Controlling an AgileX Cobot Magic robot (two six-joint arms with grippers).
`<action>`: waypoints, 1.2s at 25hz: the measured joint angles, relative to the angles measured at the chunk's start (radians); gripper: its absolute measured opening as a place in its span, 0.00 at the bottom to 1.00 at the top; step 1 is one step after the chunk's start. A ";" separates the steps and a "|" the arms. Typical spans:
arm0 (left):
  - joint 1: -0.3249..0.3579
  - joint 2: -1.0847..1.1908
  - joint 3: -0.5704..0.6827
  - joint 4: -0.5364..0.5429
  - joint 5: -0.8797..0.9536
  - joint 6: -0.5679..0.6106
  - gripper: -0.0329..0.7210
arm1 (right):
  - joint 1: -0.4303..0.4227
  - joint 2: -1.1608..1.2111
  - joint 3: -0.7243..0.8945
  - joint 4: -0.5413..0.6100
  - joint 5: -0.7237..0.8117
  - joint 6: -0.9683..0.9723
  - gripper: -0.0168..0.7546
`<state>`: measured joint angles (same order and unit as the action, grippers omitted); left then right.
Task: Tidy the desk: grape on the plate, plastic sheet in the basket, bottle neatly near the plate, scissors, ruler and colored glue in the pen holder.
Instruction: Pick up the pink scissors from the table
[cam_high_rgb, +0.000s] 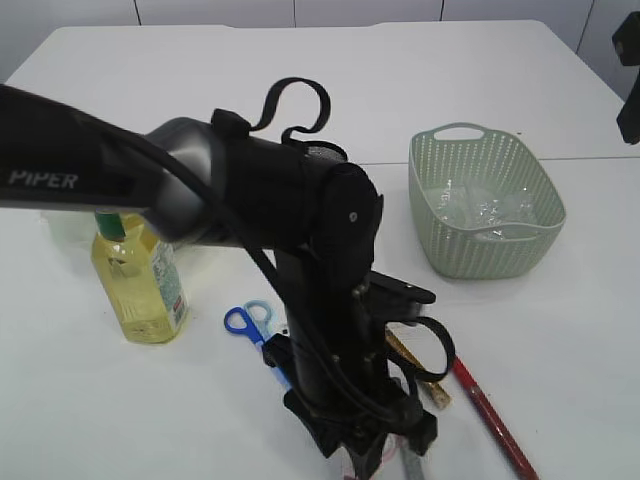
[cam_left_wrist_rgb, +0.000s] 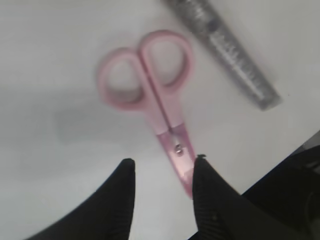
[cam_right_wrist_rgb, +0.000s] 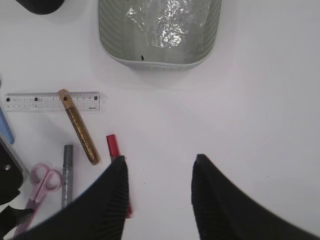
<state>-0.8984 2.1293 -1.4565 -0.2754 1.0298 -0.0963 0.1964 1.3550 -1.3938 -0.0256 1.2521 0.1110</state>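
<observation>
Black fingertips (cam_left_wrist_rgb: 129, 172) of the left gripper (cam_left_wrist_rgb: 162, 165) fill the bottom of the left wrist view, parted to a middling width, astride the blade end of the pink scissors (cam_left_wrist_rgb: 152, 95), just past the pivot screw; whether either pad touches the blade cannot be told, and nothing looks clamped. Flat on the white desk (cam_left_wrist_rgb: 45, 60), handles pointing away, with a grey glue pen (cam_left_wrist_rgb: 225, 55) lying just beside. Judged as the scissors step, at the point of grasping. Next: squeeze onto the blades near the pivot, lift level, carry to the pen holder, the black cup partly hidden behind the arm. Right gripper (cam_right_wrist_rgb: 160, 172) hovering half open and empty above bare desk, near a red glue pen (cam_right_wrist_rgb: 113, 146). Further off: ruler (cam_right_wrist_rgb: 52, 101) under a gold glue pen (cam_right_wrist_rgb: 80, 127), plastic sheet (cam_right_wrist_rgb: 162, 22) already in the green basket (cam_right_wrist_rgb: 107, 40), bottle (cam_high_rgb: 140, 280) upright at the left, blue scissors (cam_high_rgb: 245, 322) beside the arm. Plate partly in sight behind the bottle, grape not in sight.
</observation>
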 joint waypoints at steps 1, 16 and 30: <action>-0.014 0.000 0.000 0.003 -0.019 -0.030 0.44 | 0.000 0.000 0.000 0.000 0.000 0.000 0.43; -0.050 0.046 0.000 0.042 -0.091 -0.195 0.53 | 0.000 0.000 0.000 0.000 -0.004 0.000 0.43; -0.052 0.078 0.000 0.049 -0.091 -0.217 0.50 | 0.000 0.000 0.000 -0.002 -0.004 0.000 0.43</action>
<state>-0.9508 2.2070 -1.4565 -0.2266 0.9387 -0.3128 0.1964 1.3550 -1.3938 -0.0279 1.2483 0.1110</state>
